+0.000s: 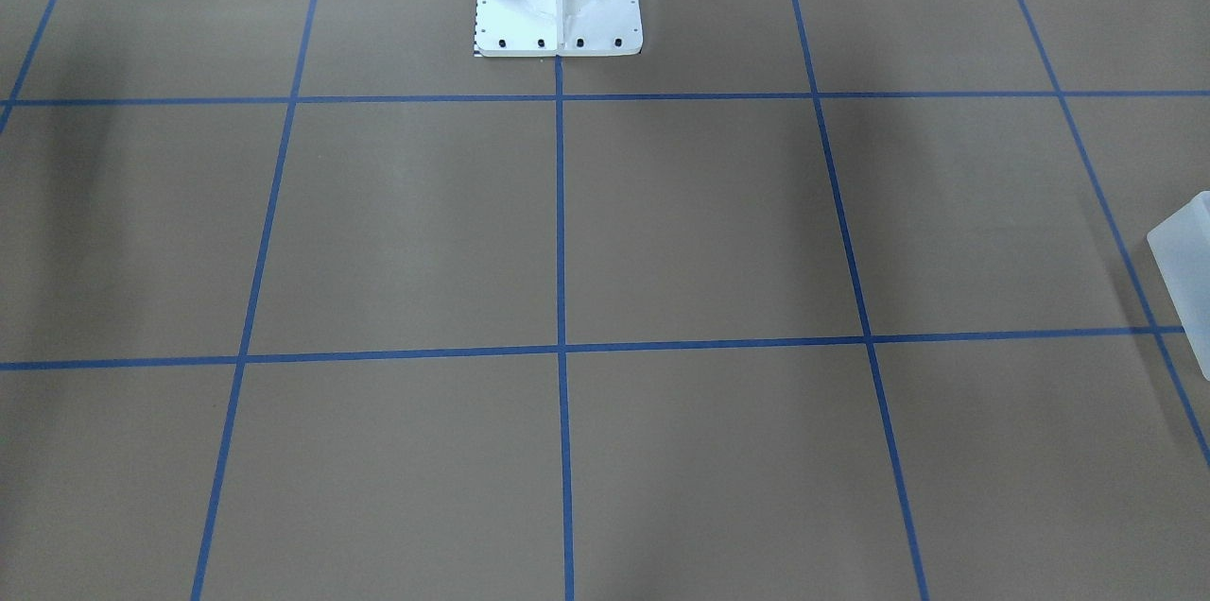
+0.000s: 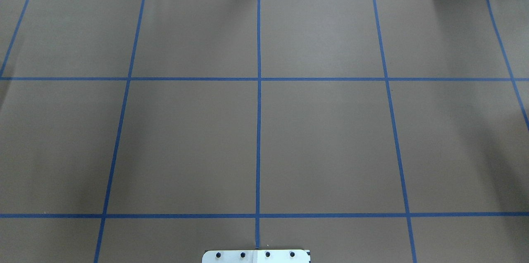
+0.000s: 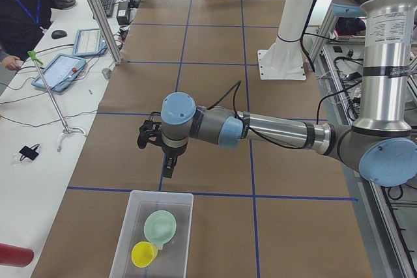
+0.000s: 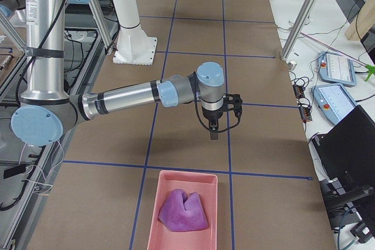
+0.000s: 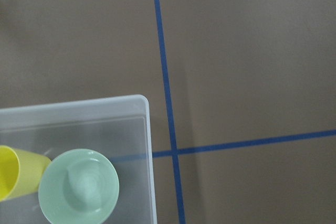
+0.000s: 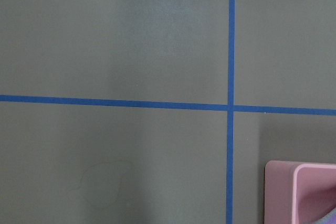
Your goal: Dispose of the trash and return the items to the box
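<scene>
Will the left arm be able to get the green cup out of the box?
Probably yes. The left gripper hangs above the table just short of the open-topped box, and nothing lies between it and the green cup. Only the yellow cup sits close beside it.

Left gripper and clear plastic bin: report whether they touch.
Apart. Exterior left view: the left gripper hangs short of the clear plastic bin, with table showing between them.

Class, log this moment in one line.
left gripper near clear box, state unclear | right gripper near pink bin, state unclear | box: green cup, yellow cup | bin: purple wad
</scene>
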{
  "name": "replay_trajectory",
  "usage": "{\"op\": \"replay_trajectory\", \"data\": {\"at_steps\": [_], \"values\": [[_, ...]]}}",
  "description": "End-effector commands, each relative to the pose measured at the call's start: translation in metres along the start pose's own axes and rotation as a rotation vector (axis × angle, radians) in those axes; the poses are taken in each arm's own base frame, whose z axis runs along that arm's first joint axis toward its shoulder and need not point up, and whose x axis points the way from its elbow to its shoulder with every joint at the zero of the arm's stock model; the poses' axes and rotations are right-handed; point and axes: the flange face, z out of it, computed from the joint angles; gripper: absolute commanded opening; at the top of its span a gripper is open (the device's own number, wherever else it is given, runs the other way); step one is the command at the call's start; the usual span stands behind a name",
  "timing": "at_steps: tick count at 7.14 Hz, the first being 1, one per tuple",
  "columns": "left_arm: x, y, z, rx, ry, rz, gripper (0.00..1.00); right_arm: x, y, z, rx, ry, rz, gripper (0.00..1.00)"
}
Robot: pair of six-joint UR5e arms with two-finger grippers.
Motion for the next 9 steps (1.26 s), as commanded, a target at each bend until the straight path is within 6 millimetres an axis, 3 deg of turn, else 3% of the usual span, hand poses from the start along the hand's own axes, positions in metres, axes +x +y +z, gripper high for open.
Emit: {"op": "replay_trajectory", "data": {"at_steps": [1, 3, 4, 6, 7, 9], "values": [[-0.024, 0.009, 0.029, -0.047, -0.002, -0.033, 0.98, 0.027, 0.017, 0.013, 0.006, 0.128, -0.014, 1.0], [-0.036, 0.015, 0.04, -0.054, -0.004, -0.056, 0.98, 0.046, 0.029, 0.024, -0.042, 0.179, -0.08, 1.0], [-0.047, 0.029, 0.049, -0.078, 0.003, -0.076, 0.98, 0.051, 0.033, 0.03, -0.066, 0.171, -0.086, 1.0], [-0.047, 0.033, 0.048, -0.073, 0.004, -0.067, 0.98, 0.053, 0.054, 0.039, -0.113, 0.058, -0.054, 1.0], [-0.043, 0.029, 0.044, -0.065, 0.006, -0.058, 0.98, 0.064, 0.067, 0.04, -0.12, 0.058, -0.035, 1.0], [-0.037, 0.027, 0.039, -0.054, 0.006, -0.047, 0.98, 0.074, 0.076, 0.046, -0.137, 0.071, -0.008, 1.0]]}}
